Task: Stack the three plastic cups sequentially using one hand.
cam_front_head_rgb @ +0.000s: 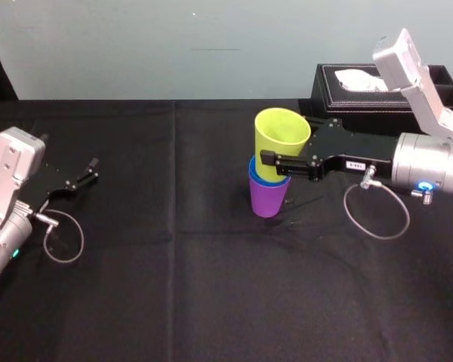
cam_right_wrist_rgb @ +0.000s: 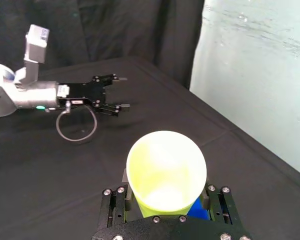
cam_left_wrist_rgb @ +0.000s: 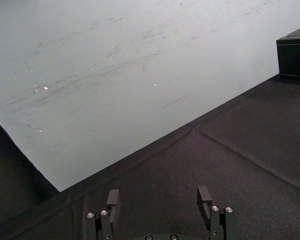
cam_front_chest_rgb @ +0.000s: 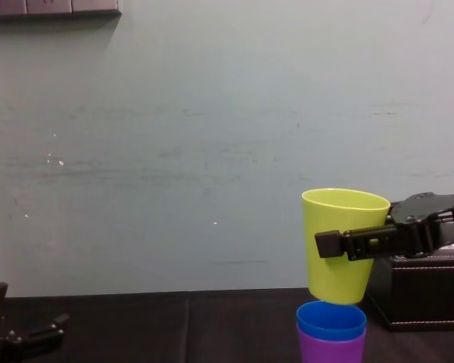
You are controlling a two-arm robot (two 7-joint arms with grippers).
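This looks like a robotics lab test bay rather than a lived-in room. The surface (cam_front_head_rgb: 211, 302) is draped in plain black cloth with a fold line running down it. It is backed by a bare, scuffed, pale blue-green wall (cam_front_chest_rgb: 212, 113). A dark curtain (cam_right_wrist_rgb: 115, 30) closes off the upper left of the right wrist view. Grey metal arms with looped cables and lit indicators end in the black left end effector (cam_front_head_rgb: 93, 170) and right end effector (cam_front_head_rgb: 281, 160). A black tissue box (cam_front_head_rgb: 347, 94) sits upper right.

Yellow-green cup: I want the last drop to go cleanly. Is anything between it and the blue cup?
Nothing visible. The right gripper holds the yellow-green cup directly over the blue cup, itself nested in the purple cup. The left gripper sits far left.
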